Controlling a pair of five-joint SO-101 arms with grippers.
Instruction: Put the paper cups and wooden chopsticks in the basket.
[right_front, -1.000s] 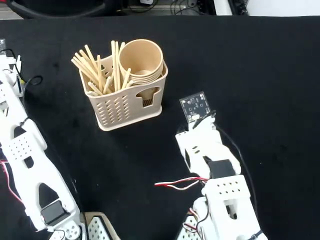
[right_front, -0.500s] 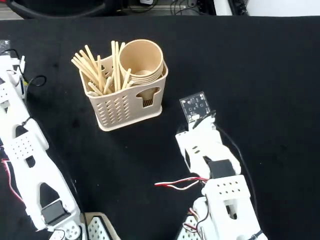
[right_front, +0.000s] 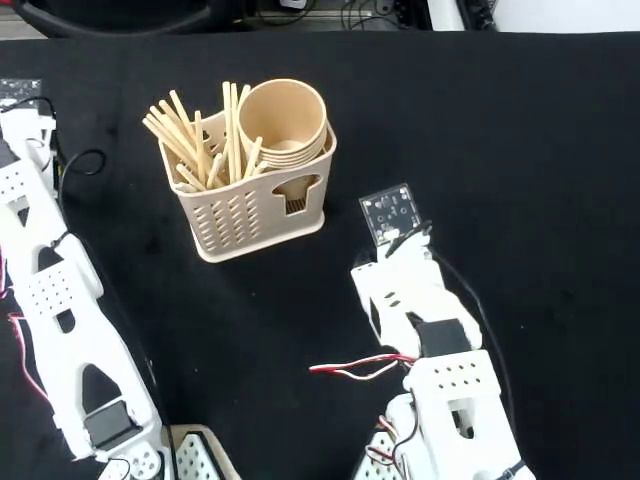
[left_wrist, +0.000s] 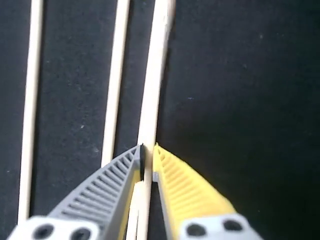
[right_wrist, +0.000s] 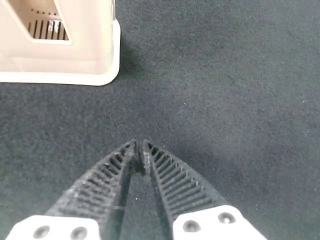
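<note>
A cream plastic basket (right_front: 250, 215) stands at the upper middle of the black table. It holds a stack of paper cups (right_front: 283, 115) and several wooden chopsticks (right_front: 190, 135) standing on end. In the left wrist view my left gripper (left_wrist: 147, 150), with one grey and one yellow finger, is shut on a wooden chopstick (left_wrist: 155, 75). Two more chopsticks (left_wrist: 115, 90) (left_wrist: 31, 100) lie parallel beside it on the cloth. The left arm (right_front: 35, 200) runs along the table's left edge. My right gripper (right_wrist: 138, 146) is shut on nothing, just short of the basket's corner (right_wrist: 75, 55).
The right arm (right_front: 415, 300) rests at the lower middle, with red and white wires (right_front: 350, 368) looping out beside it. Black cloth covers the table to the right of the basket. Cables lie beyond the far edge.
The left arm's wrist has shifted a little to the right. The right arm and the basket have stayed put.
</note>
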